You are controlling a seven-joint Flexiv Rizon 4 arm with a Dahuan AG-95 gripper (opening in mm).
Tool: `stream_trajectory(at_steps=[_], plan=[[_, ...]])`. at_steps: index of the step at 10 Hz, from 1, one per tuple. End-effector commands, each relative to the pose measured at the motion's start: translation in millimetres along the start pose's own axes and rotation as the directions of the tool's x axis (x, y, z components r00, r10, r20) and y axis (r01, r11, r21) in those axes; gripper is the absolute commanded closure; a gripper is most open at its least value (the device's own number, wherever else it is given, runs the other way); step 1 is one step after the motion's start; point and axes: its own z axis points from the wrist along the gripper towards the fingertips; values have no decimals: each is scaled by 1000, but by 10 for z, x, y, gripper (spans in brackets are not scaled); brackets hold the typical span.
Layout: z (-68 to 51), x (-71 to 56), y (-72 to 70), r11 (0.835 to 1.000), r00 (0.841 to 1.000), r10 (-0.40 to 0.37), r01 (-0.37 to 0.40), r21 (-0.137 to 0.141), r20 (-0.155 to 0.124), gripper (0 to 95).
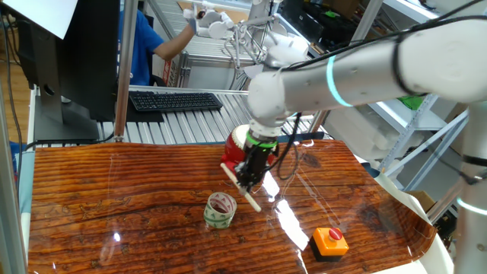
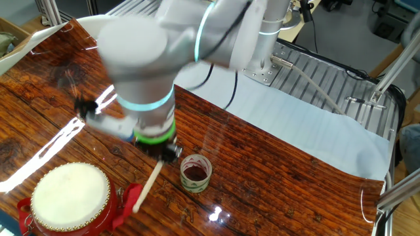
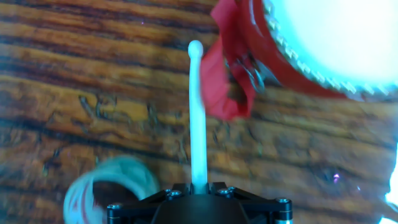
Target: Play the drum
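Note:
The red drum (image 2: 69, 200) with a cream-white skin stands on the wooden table, partly hidden behind the arm in one fixed view (image 1: 237, 141); in the hand view it fills the top right (image 3: 323, 43). My gripper (image 1: 249, 176) is shut on a pale wooden drumstick (image 1: 242, 189). In the other fixed view the gripper (image 2: 164, 151) holds the stick (image 2: 148, 187) slanting down toward the drum's red ribbon. In the hand view the stick (image 3: 198, 112) points forward from the gripper (image 3: 199, 186), its tip just left of the drum's red ribbon, not over the skin.
A green-rimmed tape roll (image 1: 221, 210) lies just beside the gripper, also in the other fixed view (image 2: 195, 172) and the hand view (image 3: 109, 190). An orange push button (image 1: 330, 241) on a black base sits near the table's front right edge. A keyboard (image 1: 173, 100) lies behind the table.

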Motion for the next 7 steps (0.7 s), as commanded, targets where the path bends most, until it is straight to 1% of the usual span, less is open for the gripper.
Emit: stream_trajectory(at_steps=[1,3,4,5,6,7], plan=[[-207,167,-20,1000,1000,18,-18,0,-7,950],[-361,297,-58,999,999,47,-47,-3,-8,950],[-483,336,-109,999,999,52,-52,-2,-3,950],[-530,332,-133,999,999,53,-53,-1,-1,950],[-653,295,-183,998,998,60,-60,0,4,950],[-780,261,-225,997,997,83,-83,1,8,950]])
